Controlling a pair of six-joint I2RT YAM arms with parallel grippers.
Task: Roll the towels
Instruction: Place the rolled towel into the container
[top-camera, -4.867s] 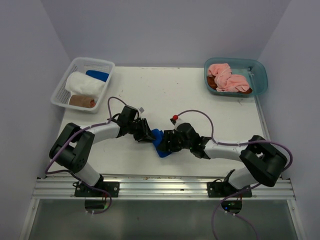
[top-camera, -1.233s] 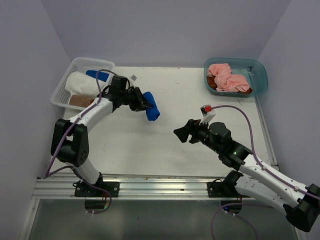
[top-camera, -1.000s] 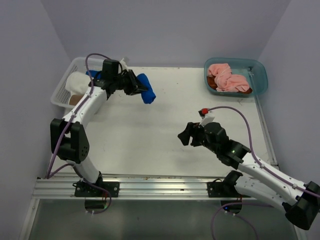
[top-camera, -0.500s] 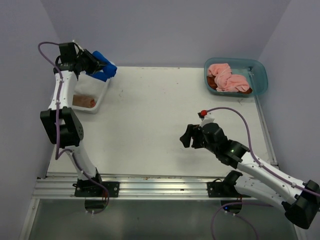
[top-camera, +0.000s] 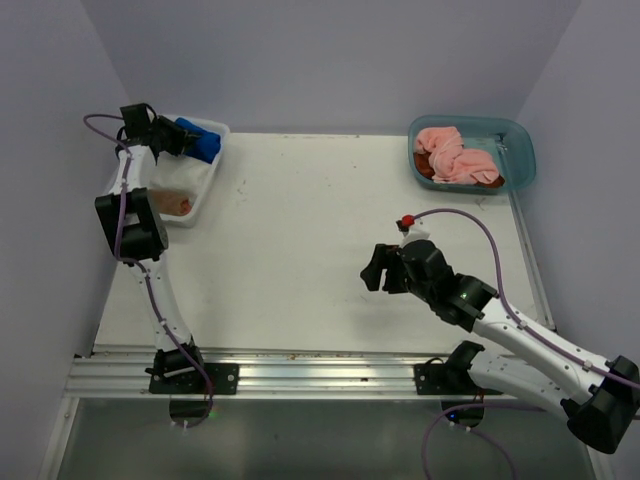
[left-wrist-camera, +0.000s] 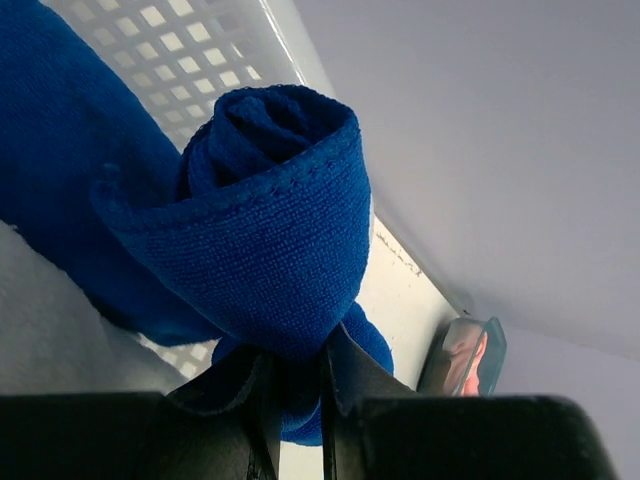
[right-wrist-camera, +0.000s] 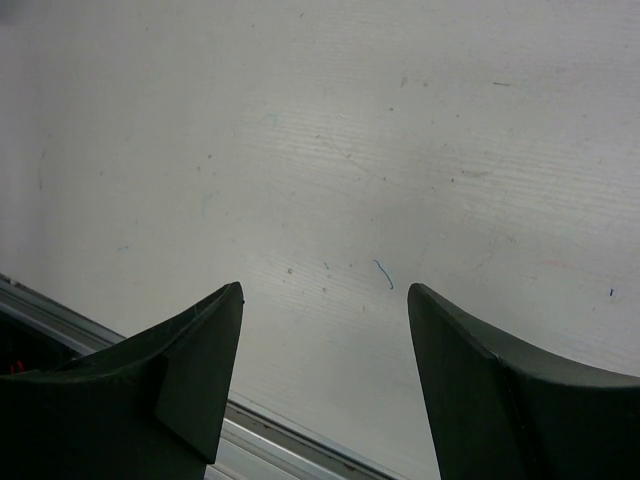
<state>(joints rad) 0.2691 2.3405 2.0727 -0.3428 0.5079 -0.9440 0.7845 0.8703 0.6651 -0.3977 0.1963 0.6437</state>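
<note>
Tightly rolled with its stitched hem outward, the blue towel (left-wrist-camera: 270, 235) is pinched by the left hand (left-wrist-camera: 297, 388).

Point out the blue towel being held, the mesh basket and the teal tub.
rolled blue towel (left-wrist-camera: 270, 230), left wrist view, outer wrap.
white mesh basket (top-camera: 212, 172), top view, right wall.
teal tub (top-camera: 526, 150), top view, right rim.

Setting: we log a robotics lab test cell. Plain lilac walls (top-camera: 330, 60) box a white table (top-camera: 300, 230); aluminium rail (top-camera: 320, 375) at 6 o'clock mounts the left arm (top-camera: 128, 225) and right arm (top-camera: 510, 325).
</note>
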